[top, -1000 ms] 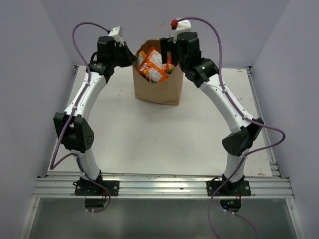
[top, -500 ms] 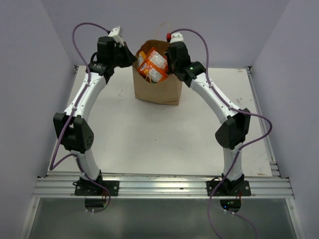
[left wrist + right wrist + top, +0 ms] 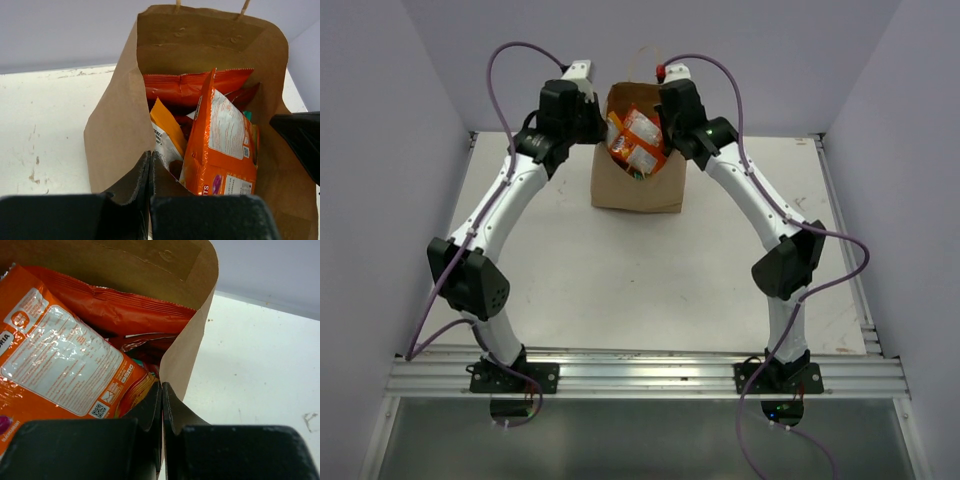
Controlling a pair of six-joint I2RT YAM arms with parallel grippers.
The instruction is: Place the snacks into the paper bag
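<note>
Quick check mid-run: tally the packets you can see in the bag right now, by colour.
Red packet: 1
Orange packet: 1
Yellow-orange packet: 1
Dark red packet: 1
Teal packet: 1, only a sliver shows
Total: 5 showing in the paper bag; more may be hidden underneath.

Paper bag [image 3: 638,185] stood upright and open at the table's twelve o'clock; snacks filled it.
Seen from the left wrist, an orange packet [image 3: 222,145] stood on edge, white label showing; a red packet [image 3: 190,85] at its eleven o'clock; a yellow-orange packet [image 3: 167,125] at nine.
</note>
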